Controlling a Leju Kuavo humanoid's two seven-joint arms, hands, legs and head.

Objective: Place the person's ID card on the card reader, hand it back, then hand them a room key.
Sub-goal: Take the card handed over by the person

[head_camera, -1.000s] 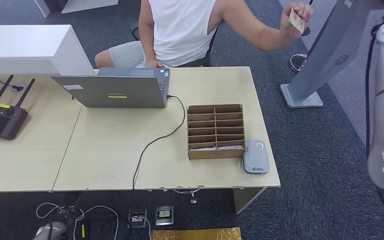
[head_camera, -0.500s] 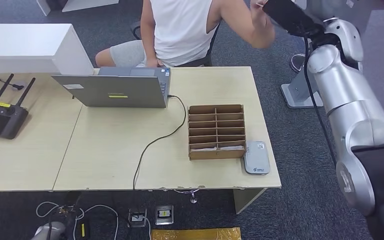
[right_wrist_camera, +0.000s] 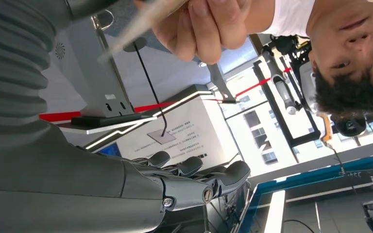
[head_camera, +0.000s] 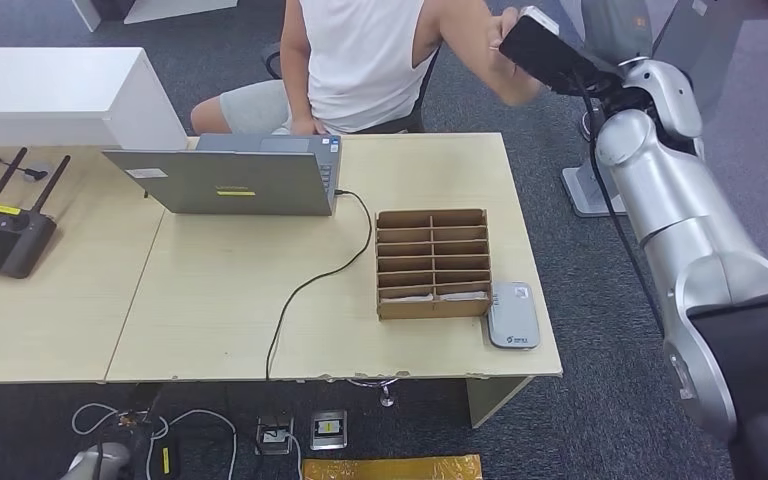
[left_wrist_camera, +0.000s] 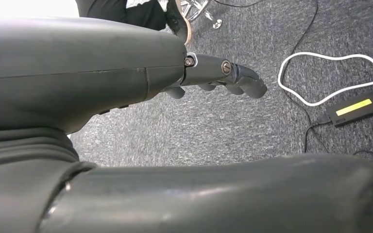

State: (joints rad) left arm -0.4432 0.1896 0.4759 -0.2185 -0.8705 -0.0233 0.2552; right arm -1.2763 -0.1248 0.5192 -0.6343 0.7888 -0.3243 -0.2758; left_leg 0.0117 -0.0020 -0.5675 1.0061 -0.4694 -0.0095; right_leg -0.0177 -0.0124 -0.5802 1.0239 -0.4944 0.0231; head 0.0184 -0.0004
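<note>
Taking the ID card (right_wrist_camera: 145,19) from the person's hand (right_wrist_camera: 204,26) at far right; right hand (right_wrist_camera: 194,182) empty, fingers apart. Next: pinching it, carrying to card reader (head_camera: 512,313).

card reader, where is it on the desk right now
In the head view the card reader lies flat near the desk's front right corner, right beside the cardboard slotted organizer.

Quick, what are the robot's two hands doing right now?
Left hand: holds nothing, fingers lightly curled, hanging over the floor.
Right hand: holds nothing, raised beside the person's hand, which grips the card.
</note>
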